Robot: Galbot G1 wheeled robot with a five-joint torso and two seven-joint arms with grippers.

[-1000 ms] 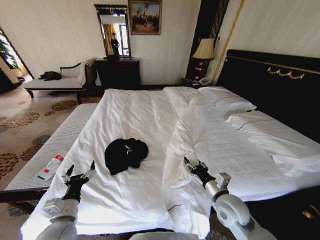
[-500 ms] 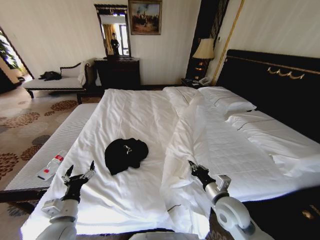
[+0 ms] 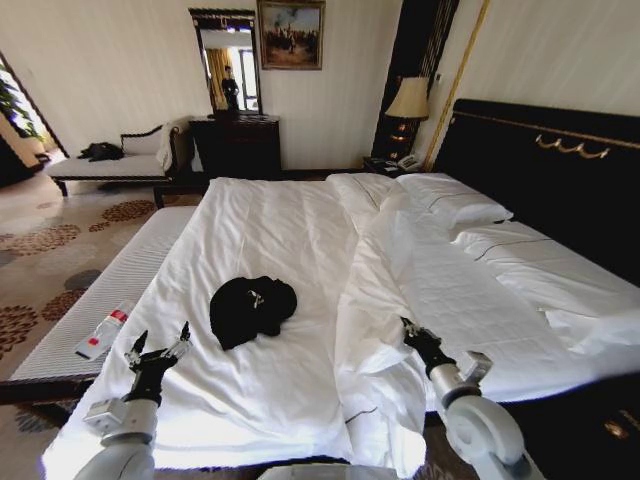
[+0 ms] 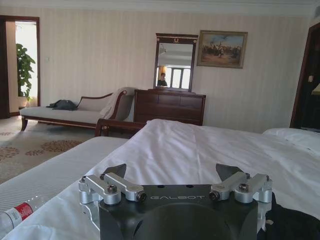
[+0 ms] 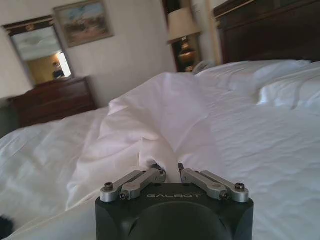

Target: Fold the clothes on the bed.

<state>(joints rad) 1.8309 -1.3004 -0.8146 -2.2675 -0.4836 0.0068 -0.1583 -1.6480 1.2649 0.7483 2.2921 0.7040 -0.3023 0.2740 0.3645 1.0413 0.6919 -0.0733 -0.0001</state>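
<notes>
Right gripper (image 3: 407,326) has drawn nearer, fingers pinching the white duvet (image 3: 385,300); left gripper (image 3: 158,347), fingers spread, sits closer to the crumpled black T-shirt (image 3: 251,307), which lies far-right of it mid-bed.

The head camera looks down across the bed (image 3: 300,230) from its side. Both wrist cameras sit low over the sheets (just behind their fingers), facing the far wall; all share the mirror (image 4: 174,62).
</notes>
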